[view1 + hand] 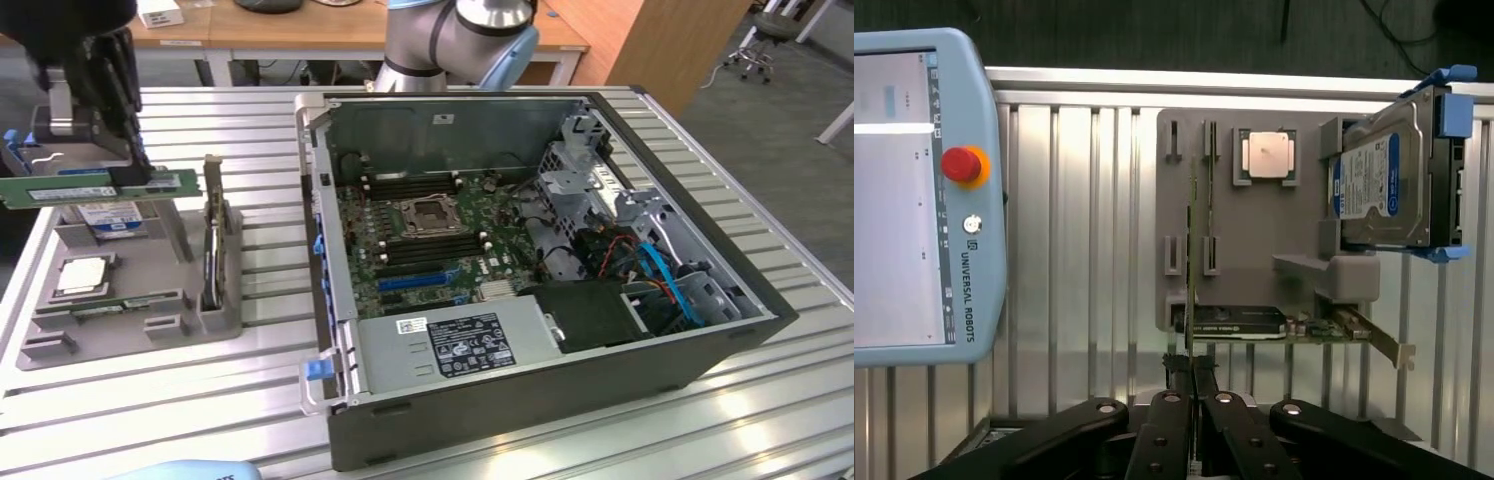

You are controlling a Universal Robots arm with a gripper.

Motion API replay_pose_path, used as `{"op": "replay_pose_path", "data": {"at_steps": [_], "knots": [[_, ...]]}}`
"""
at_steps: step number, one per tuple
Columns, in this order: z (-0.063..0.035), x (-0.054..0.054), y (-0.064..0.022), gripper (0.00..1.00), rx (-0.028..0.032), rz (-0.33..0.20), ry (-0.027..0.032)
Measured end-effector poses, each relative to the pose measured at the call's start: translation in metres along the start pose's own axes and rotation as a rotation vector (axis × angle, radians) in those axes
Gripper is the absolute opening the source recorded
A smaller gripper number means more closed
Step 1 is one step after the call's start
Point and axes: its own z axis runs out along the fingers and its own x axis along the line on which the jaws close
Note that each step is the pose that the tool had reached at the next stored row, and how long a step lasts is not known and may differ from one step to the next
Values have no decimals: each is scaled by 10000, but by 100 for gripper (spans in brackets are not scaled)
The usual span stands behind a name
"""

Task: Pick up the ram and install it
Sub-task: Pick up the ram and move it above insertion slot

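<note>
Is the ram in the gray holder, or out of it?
Out. The shut gripper holds the ram level in the air above the gray holder, not seated in any slot.

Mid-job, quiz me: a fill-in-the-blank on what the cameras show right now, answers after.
1. The gripper is shut on the ____, over the gray parts holder.
2. In the holder, the square silver processor lies beside the ____ with the blue-white label.
3. The computer case lies with its side ____, motherboard exposed.
Answers: ram; hard drive; open.
</note>
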Motion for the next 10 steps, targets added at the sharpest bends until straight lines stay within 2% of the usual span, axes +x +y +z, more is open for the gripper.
{"op": "replay_pose_path", "data": {"at_steps": [10], "knots": [[-10,-1,-287,12,1,-6,-1]]}}
